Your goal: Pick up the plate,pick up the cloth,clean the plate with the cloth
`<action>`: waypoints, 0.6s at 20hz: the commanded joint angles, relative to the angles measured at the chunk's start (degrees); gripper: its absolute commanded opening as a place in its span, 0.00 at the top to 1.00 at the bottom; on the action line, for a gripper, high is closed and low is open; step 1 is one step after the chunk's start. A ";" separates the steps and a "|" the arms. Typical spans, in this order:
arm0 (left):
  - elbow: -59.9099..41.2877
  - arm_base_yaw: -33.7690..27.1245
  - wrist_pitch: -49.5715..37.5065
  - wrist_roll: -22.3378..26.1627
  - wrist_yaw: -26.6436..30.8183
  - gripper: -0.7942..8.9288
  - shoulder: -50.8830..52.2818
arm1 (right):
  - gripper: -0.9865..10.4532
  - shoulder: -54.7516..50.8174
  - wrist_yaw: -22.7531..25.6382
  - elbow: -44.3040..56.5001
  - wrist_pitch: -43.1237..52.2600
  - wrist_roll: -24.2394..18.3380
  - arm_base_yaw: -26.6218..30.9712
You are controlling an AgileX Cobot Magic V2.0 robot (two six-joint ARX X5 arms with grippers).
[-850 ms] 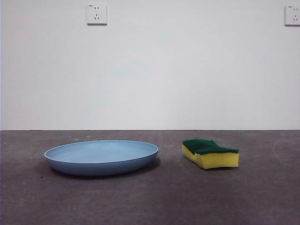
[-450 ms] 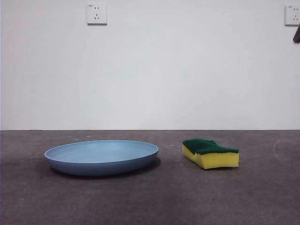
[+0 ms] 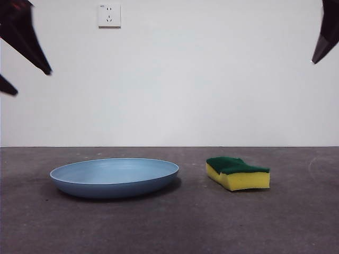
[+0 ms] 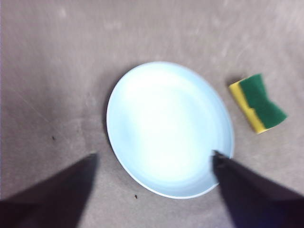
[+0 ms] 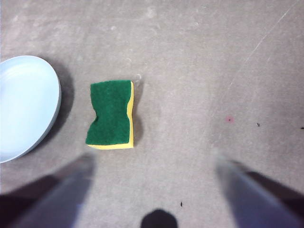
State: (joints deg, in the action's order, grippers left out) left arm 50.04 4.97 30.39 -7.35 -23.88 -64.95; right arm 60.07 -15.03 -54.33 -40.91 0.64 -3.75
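Observation:
The light-blue plate (image 3: pixel 114 177) lies flat on the grey table, left of centre. The cloth is a yellow sponge with a green top (image 3: pixel 237 173); it lies just right of the plate, apart from it. My left gripper (image 3: pixel 30 82) hangs open and empty high at the top left, above the plate. In the left wrist view the plate (image 4: pixel 168 128) lies below the left gripper (image 4: pixel 154 156), with the sponge (image 4: pixel 259 102) beside it. My right gripper (image 3: pixel 322 50) shows as one dark jaw at the top right. In the right wrist view the right gripper (image 5: pixel 153 157) is open, high above the sponge (image 5: pixel 111 114) and the plate's edge (image 5: pixel 26 107).
A white wall rises behind the table's far edge, with a socket (image 3: pixel 109 15) high on it. The grey tabletop (image 3: pixel 175 227) stretches in front of both things.
Both arms have come into the front view: the left gripper at the top left corner, the right jaw at the top right. The plate and sponge have not moved.

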 commanded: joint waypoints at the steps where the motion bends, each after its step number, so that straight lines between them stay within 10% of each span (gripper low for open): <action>1: 2.73 1.18 -0.48 -0.13 0.02 0.47 -6.19 | 0.47 0.20 -0.28 -0.22 0.04 1.55 -0.17; 12: 10.49 5.03 -3.37 1.18 7.58 0.47 -28.02 | 0.47 0.20 -1.57 -0.22 -0.22 2.38 -0.17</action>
State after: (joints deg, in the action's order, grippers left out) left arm 60.69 9.69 27.35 -7.03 -16.40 -92.51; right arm 60.07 -16.51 -54.33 -41.15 2.39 -3.79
